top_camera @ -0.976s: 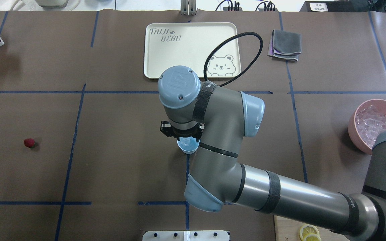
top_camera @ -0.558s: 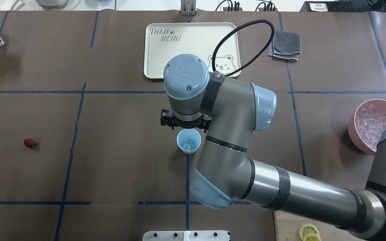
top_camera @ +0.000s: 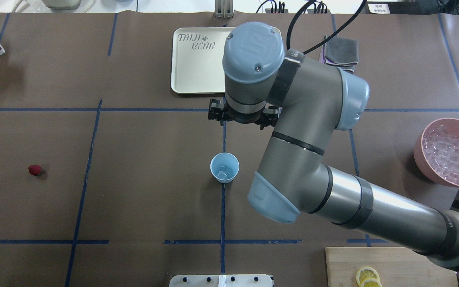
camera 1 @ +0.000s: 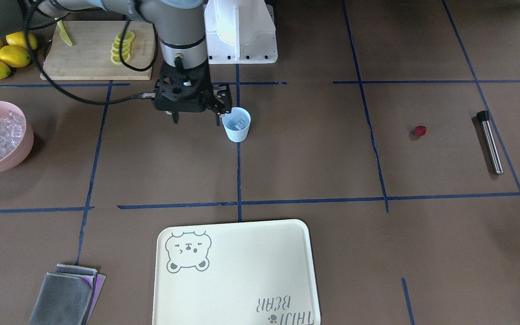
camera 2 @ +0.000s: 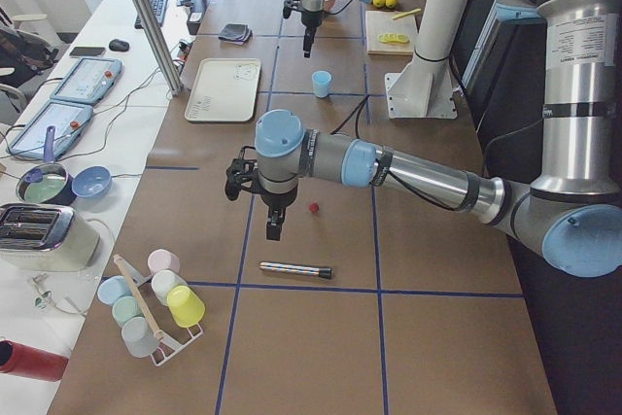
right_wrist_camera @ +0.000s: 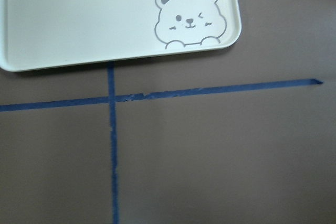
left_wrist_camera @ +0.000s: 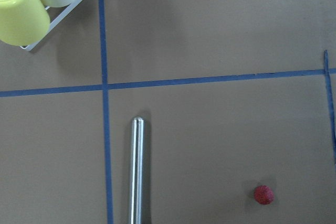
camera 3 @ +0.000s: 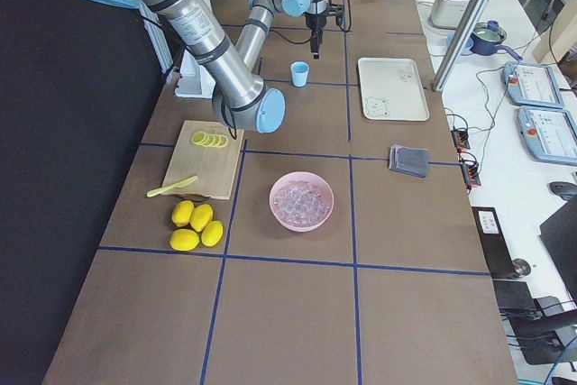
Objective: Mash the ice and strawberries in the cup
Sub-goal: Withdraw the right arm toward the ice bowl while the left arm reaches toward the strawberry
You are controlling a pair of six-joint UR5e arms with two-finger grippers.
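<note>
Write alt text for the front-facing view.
The right arm's claw hangs open and empty near a pale-blue cup holding ice cubes at mid-table. A strawberry and a metal rod lie far toward the view's right; a pink bowl of ice sits at its left edge.

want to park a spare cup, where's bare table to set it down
Widest bare stretch: between the cup and the strawberry. Also bare between the cup and the tray. Crowded by the pink bowl, cutting board and lemons.
</note>
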